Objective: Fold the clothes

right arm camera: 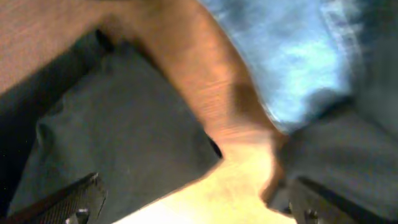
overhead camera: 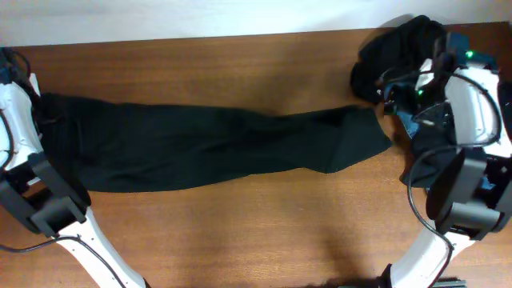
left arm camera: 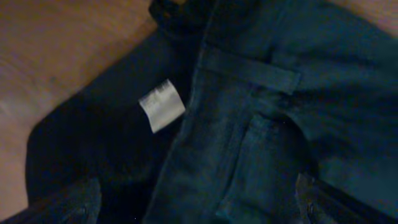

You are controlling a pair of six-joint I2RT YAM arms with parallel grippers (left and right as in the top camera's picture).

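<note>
Black trousers [overhead camera: 216, 148] lie stretched across the surface [overhead camera: 240, 232], left claw [left arm camera: 196, 202] open above the waistband [left arm camera: 199, 118], right claw [right arm camera: 199, 202] open near the hem [overhead camera: 364, 140]; a shallow pinch could catch one layer and skew the fold.

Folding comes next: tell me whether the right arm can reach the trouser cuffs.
Probably yes: the right tool hangs open close by the cuffs, and nothing covers them.
</note>
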